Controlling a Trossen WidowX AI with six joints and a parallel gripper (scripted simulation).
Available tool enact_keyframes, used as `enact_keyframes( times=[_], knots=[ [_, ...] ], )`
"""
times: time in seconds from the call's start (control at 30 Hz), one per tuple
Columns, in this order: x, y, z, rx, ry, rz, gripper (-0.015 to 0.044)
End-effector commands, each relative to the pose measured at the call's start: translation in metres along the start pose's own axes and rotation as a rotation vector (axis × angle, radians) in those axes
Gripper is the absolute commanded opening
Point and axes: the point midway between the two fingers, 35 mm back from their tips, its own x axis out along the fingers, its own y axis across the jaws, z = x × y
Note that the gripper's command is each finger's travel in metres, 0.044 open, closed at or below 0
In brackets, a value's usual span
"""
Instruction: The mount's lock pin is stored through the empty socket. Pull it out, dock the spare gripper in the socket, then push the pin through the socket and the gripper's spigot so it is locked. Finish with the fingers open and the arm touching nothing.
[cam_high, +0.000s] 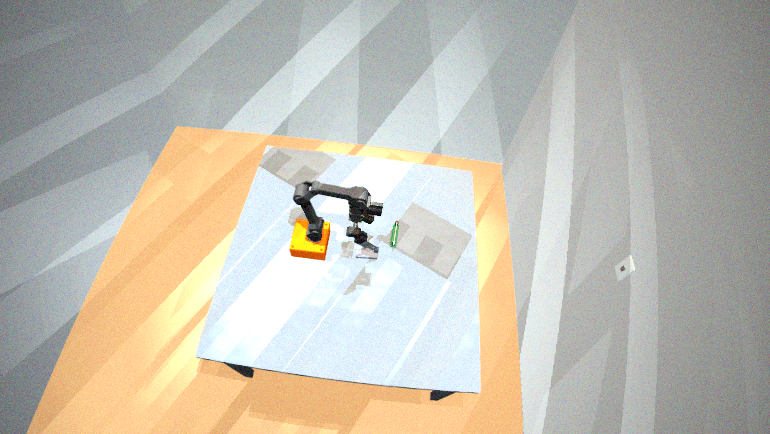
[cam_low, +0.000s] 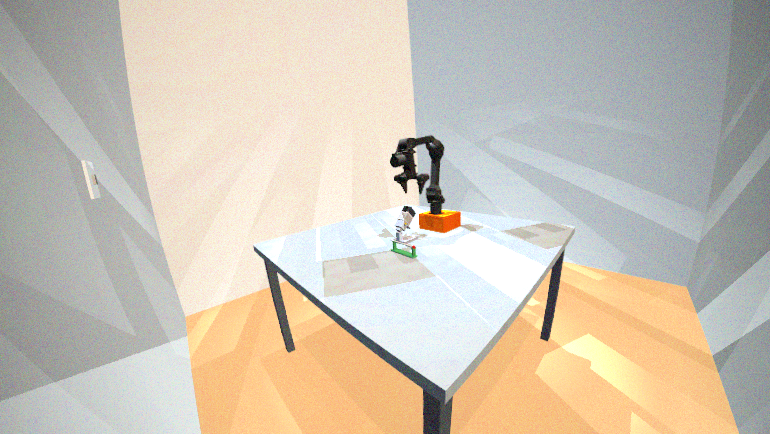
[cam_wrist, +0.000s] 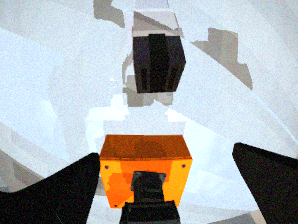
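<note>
My gripper (cam_low: 413, 192) (cam_wrist: 170, 156) is open and empty, with its fingers wide apart. It hangs above the spare gripper (cam_low: 405, 219) (cam_wrist: 159, 62) and does not touch it. The spare gripper stands leaning, with a pale body and a black upper end, over the mount's pale base (cam_low: 412, 238) (cam_high: 366, 256). The socket is hidden, so I cannot tell how deeply the spigot sits. The lock pin, with its red end (cam_low: 414, 247) (cam_high: 397, 221), lies along the top of the green stand (cam_low: 403, 252) (cam_high: 394, 237) beside the mount.
My arm's orange base block (cam_high: 308, 240) (cam_low: 439, 221) (cam_wrist: 146, 147) stands near the mount, on the side opposite the green stand. All of this is on a pale table (cam_high: 323, 334) (cam_low: 458, 323). Sharp shadows and bright patches cross the table top.
</note>
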Motion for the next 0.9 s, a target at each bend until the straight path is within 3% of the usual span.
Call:
enact_keyframes(
  times=[0.0,0.03,0.37,0.67,0.87],
  knots=[
    [0.001,0.0,0.0,0.0,0.007,0.0,0.044],
    [0.001,0.0,0.0,0.0,0.007,0.0,0.044],
    [-0.004,0.097,0.009,-0.001,0.001,0.009,0.018],
    [-0.006,0.113,0.015,-0.014,0.002,0.004,0.018],
    [-0.002,0.116,0.089,-0.494,-0.024,-0.088,0.018]
  ],
)
